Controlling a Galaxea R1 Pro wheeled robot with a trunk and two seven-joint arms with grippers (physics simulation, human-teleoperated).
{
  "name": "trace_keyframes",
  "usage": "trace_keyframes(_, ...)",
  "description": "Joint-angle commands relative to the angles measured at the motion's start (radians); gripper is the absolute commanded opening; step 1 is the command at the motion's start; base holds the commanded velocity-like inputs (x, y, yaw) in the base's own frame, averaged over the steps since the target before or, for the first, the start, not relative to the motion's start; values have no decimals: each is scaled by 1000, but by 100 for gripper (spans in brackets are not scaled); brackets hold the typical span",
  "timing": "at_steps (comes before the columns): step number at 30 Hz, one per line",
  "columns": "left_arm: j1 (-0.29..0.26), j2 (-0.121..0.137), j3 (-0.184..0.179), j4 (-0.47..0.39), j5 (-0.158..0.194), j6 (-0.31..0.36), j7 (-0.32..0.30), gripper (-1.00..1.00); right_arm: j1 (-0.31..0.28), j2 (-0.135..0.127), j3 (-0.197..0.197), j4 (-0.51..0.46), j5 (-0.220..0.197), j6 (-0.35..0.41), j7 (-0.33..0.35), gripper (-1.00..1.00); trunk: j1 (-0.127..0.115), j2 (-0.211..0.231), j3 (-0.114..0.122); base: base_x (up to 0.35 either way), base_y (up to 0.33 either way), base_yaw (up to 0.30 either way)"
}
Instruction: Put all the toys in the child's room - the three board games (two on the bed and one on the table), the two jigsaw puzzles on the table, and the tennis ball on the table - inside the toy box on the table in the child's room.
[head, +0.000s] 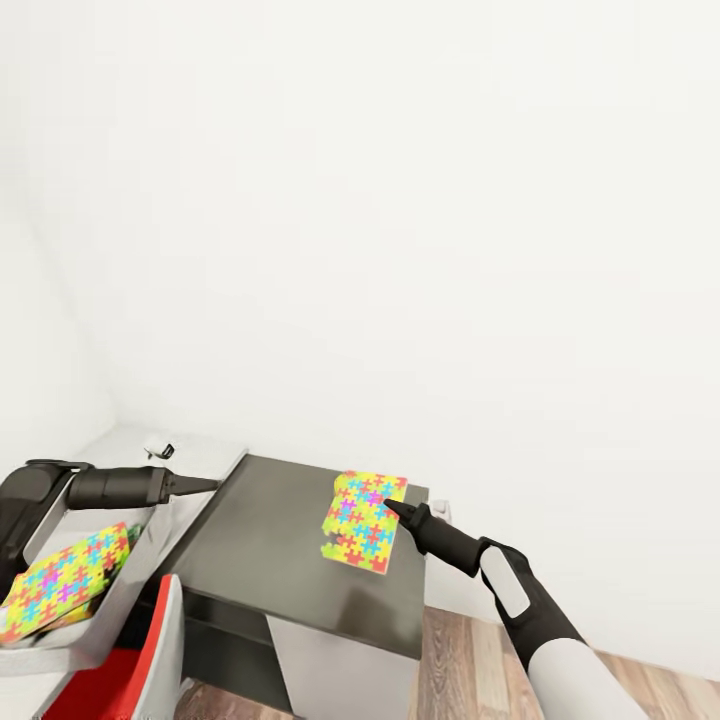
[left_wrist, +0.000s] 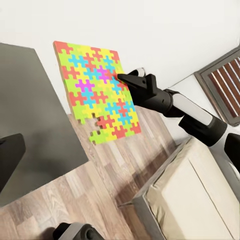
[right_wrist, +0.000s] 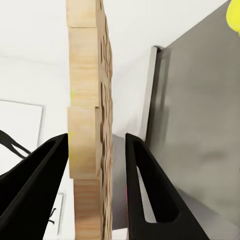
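Observation:
My right gripper (head: 392, 508) is shut on the edge of a multicolour jigsaw puzzle (head: 364, 519), which it holds tilted just above the dark grey table (head: 270, 560). The left wrist view shows that puzzle (left_wrist: 95, 87) raised, with the right gripper (left_wrist: 121, 78) on its rim. Edge-on, the tan sheet (right_wrist: 89, 115) stands between the black fingers (right_wrist: 42, 180). A second jigsaw puzzle (head: 62, 582) lies inside the light grey toy box (head: 150, 545) at the left. My left gripper (head: 208, 485) hovers open and empty over the box's far corner. A yellow-green sliver of the tennis ball (right_wrist: 234, 15) rests on the table.
A red and grey chair (head: 135, 675) stands below the toy box. Wood-plank floor (head: 470, 660) runs right of the table. The cream bed (left_wrist: 200, 200) lies beyond the table, with a slatted vent (left_wrist: 225, 80) by the wall. White walls close in behind.

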Motion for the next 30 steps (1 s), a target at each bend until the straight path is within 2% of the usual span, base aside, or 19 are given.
trace_keyframes(1, -1, 1, -4, 1, 4, 11, -2, 100, -1, 0, -5, 0, 0, 6, 2, -100, 1, -2, -1, 0, 0, 232)
trace_keyframes(8, -1, 1, -1, 1, 4, 10, -1, 100, -1, -1, -9, 0, 0, 6, 2, -100, 1, -2, 4, 0, 0, 201)
trace_keyframes(25, -1, 1, -5, 1, 4, 9, -1, 100, -1, -1, -9, -3, 0, 6, 5, -100, 1, -2, 5, 0, 0, 13)
trace_keyframes(30, -1, 1, -4, 1, 4, 9, -1, 100, -1, 1, -8, -19, 0, 6, 25, -100, 1, -2, 5, 0, 0, 165)
